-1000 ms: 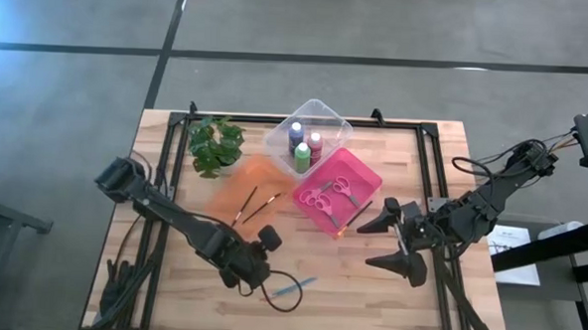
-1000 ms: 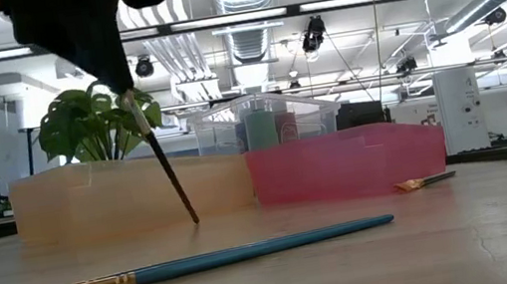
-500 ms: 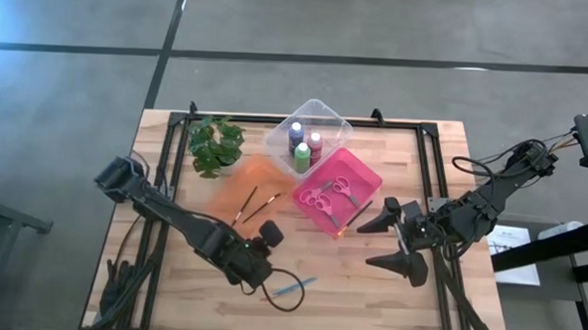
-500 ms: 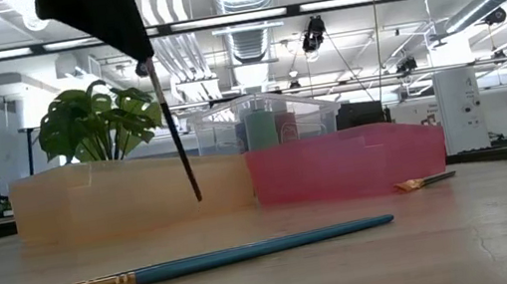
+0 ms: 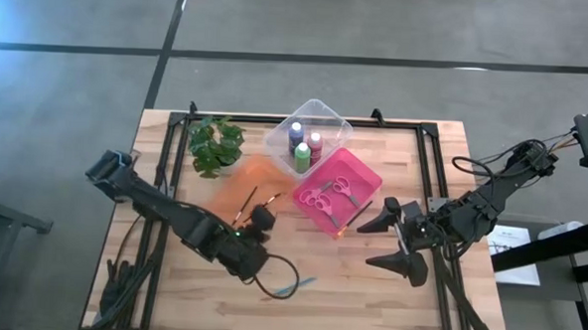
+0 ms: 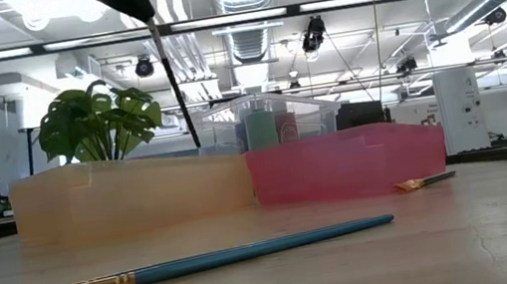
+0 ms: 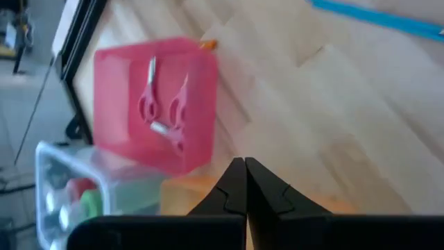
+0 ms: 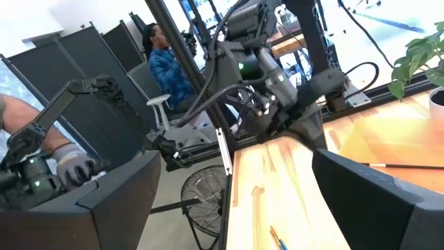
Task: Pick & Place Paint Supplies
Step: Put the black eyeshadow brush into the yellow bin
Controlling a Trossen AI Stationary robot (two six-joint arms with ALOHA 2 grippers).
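Overhead, the left gripper [image 5: 261, 221] hangs just beside the near edge of the orange tray [image 5: 236, 177], where two brushes already lie slantwise; its fingers are together, judged clamped on a thin dark brush; the right gripper [image 5: 394, 239] waits with fingers spread, well apart from the work, right of the pink tray [image 5: 367, 176]; a blue-handled brush [image 5: 291, 286] lies on the table near the left arm, its long axis running slantwise. At table height, the dark brush [image 6: 175, 91] hangs nearly upright, tip down, above the orange tray [image 6: 120, 194], clear of its rim; the blue-handled brush [image 6: 191, 265] lies flat across the foreground. From the left wrist, the fingers [image 7: 232, 191] meet at a point; the pink tray [image 7: 128, 94] with scissors [image 7: 165, 104] lies ahead, the orange one just beyond the tips; the held brush itself cannot be made out. From the right wrist, the left arm [image 8: 270, 76] shows across the table; judged, the coming move is a short lowering into the orange tray.
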